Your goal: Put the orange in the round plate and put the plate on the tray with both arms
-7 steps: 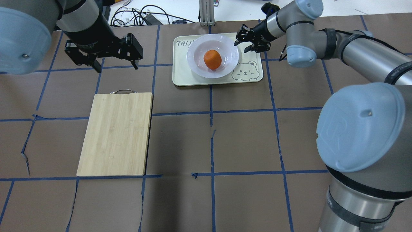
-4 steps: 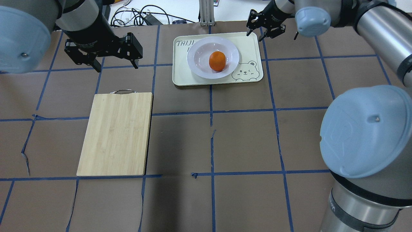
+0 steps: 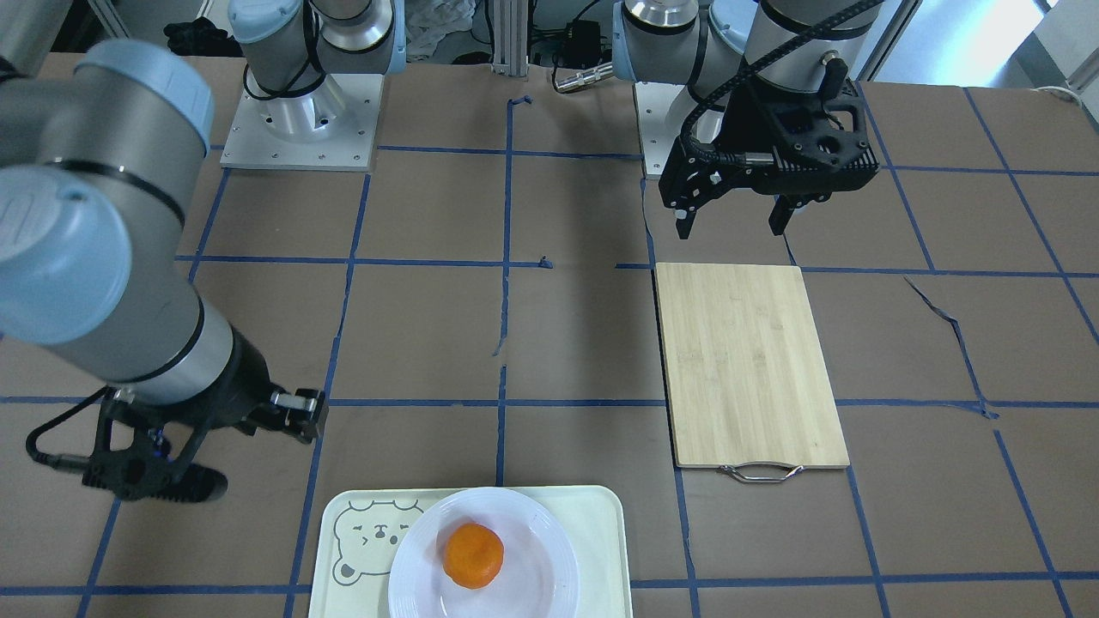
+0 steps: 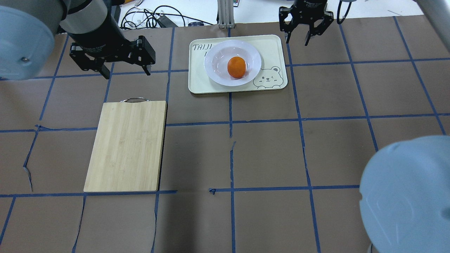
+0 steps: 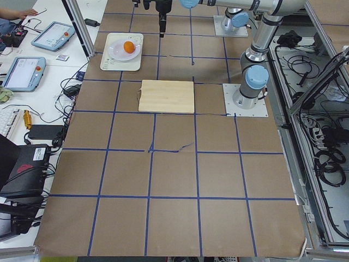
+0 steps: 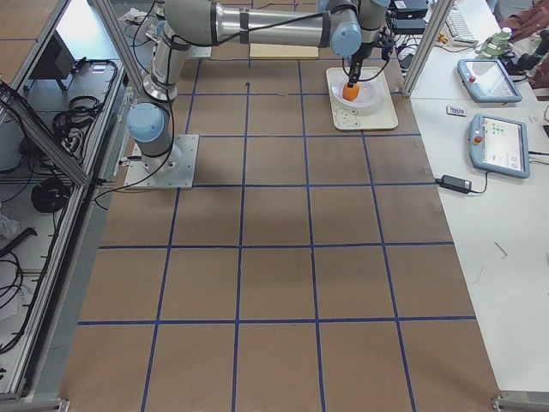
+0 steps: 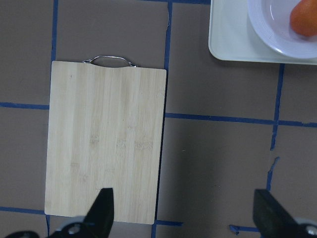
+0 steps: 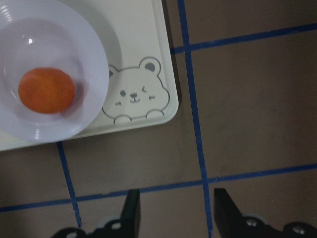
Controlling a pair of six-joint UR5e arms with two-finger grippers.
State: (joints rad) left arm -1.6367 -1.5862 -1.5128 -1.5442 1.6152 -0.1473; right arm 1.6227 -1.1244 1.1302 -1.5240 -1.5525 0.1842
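The brown-papered worktop point(image 4: 267, 151) carries a bamboo cutting board point(image 4: 126, 146) and the cream tray point(image 4: 272, 49). The tray is lettered "TAIJI" in one corner, and further writing there is hidden by the round plate point(image 4: 215, 70) resting on it. The orange point(image 4: 236, 67) lies in the plate's hollow. The left arm point(image 4: 89, 24) points down near the board's end opposite the handle, jaws spread and empty. The right arm point(image 3: 112, 283) hangs just off the tray's far corner, jaws likewise apart.

front view: tray point(image 3: 601, 549), round plate point(image 3: 549, 541) cut by bottom edge | overhead: tray lettering point(image 4: 202, 46) partly under round plate
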